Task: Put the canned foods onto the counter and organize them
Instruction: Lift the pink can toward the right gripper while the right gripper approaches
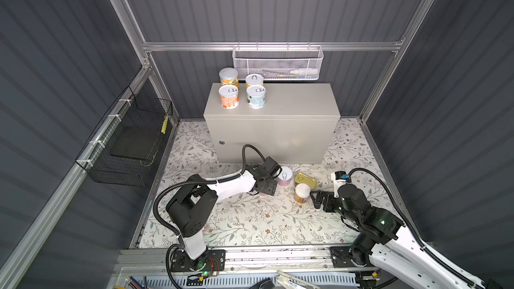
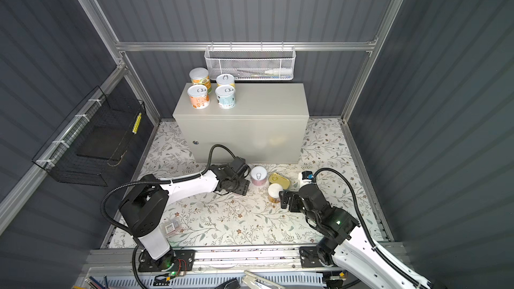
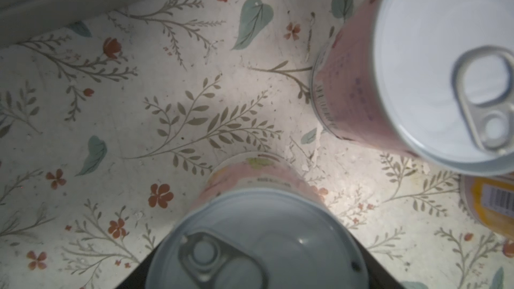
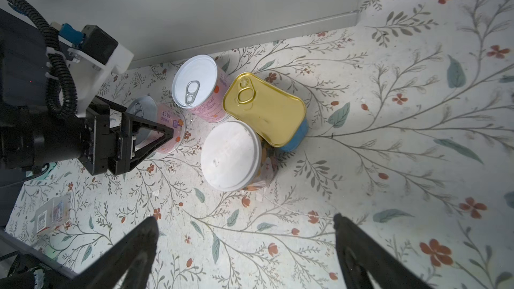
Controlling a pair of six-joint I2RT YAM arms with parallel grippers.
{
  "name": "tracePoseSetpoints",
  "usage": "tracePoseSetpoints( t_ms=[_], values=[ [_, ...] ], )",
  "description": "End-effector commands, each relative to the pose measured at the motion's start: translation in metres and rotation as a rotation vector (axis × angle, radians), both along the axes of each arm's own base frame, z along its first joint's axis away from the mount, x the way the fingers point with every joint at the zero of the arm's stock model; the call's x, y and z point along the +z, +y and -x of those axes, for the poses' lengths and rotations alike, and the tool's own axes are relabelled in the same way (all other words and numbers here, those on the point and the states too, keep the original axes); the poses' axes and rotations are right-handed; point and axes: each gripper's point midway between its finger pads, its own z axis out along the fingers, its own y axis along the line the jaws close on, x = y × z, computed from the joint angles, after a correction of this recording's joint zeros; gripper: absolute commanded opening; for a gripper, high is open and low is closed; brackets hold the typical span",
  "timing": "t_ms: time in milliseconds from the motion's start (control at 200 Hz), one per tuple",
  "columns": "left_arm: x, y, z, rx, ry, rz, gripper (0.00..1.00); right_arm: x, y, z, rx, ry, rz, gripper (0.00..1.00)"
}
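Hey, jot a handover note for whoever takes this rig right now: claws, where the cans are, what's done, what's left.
Left claw: closed on the small pink can, low at the floral mat in front of the counter.
Right claw: open, empty, near the white-lidded can.
Done: four cans stand grouped at the counter's left end in both top views.
Left: the held can, tall pink can, gold tin and white-lidded can, all down by the counter's front, go up.

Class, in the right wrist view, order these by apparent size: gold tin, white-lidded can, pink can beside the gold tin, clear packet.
1. gold tin and white-lidded can: about alike, so unranked
2. pink can beside the gold tin
3. clear packet, clearly smallest
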Motion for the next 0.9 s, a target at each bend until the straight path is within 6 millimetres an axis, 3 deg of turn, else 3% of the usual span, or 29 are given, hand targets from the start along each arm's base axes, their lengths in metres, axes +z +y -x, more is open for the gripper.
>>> tracePoseSetpoints(
  t_ms=[0,565,890],
  values=[
    [0.022,0.004,-0.004,-0.001,-0.047,0.033,0.60,0.013,0.012,-0.003,0.025,-0.020,-0.062,0.99],
    [0.040,0.029,0.003,0.049,-0.024,0.127,0.57,0.017,0.047,-0.002,0.107,-0.035,-0.108,0.99],
    [0.057,0.030,0.011,0.039,-0.020,0.175,0.56,0.030,0.074,0.008,0.212,-0.113,-0.046,0.99]
  ],
)
